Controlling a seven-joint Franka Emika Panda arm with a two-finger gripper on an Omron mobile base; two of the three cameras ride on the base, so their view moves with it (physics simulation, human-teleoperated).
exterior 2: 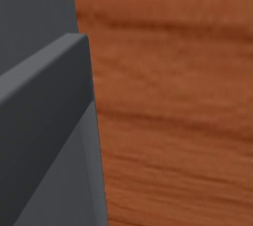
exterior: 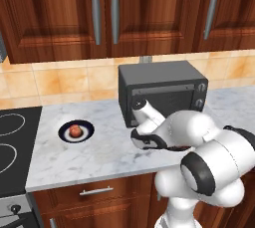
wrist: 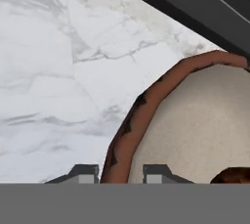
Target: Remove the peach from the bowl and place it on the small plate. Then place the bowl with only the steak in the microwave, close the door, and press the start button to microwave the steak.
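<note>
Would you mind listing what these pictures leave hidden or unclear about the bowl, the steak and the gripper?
- Bowl: in the hand view cut off by the right and bottom edges; in the left base view hidden behind the arm.
- Steak: just a dark sliver at the hand view's lower right.
- Gripper: its tips straddle the bowl's rim, still open around it; the band covers the rest.
- Right base view: too close to identify its grey and brown surfaces.

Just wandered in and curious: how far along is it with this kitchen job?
Done: the peach sits on the small plate. In hand: nothing yet; the gripper is open around the bowl rim, steak inside. Left: bowl into the microwave, closing its door, pressing start.
</note>
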